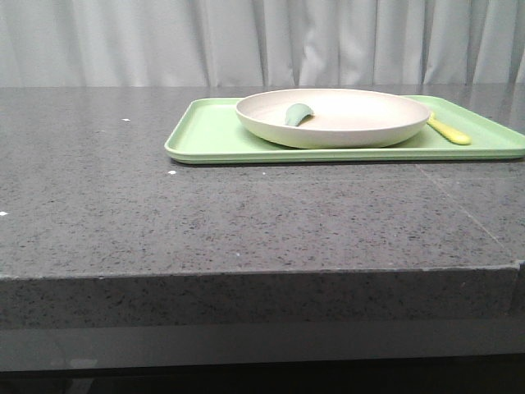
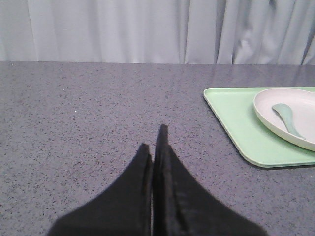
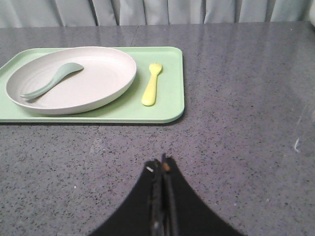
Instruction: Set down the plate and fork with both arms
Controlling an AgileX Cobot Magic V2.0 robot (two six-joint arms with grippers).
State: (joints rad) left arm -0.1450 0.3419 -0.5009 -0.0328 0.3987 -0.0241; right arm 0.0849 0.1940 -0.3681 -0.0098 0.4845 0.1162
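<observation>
The off-white plate [image 1: 336, 116] sits on a light-green tray [image 1: 209, 135] at the back of the table; it also shows in the left wrist view [image 2: 290, 115] and the right wrist view [image 3: 93, 81]. A grey-green spoon [image 1: 299, 113] lies in the plate. The pale-yellow fork [image 1: 449, 130] lies on the tray beside the plate, to its right, and shows in the right wrist view [image 3: 152, 84]. My left gripper [image 2: 153, 138] is shut and empty over bare table, left of the tray. My right gripper [image 3: 160, 164] is shut and empty, short of the tray's near edge. Neither arm shows in the front view.
The table is a dark grey speckled stone slab [image 1: 246, 213] with a front edge near the camera. Pale curtains [image 1: 262, 41] hang behind it. The tray also shows in the left wrist view [image 2: 236, 125] and the right wrist view [image 3: 167, 105].
</observation>
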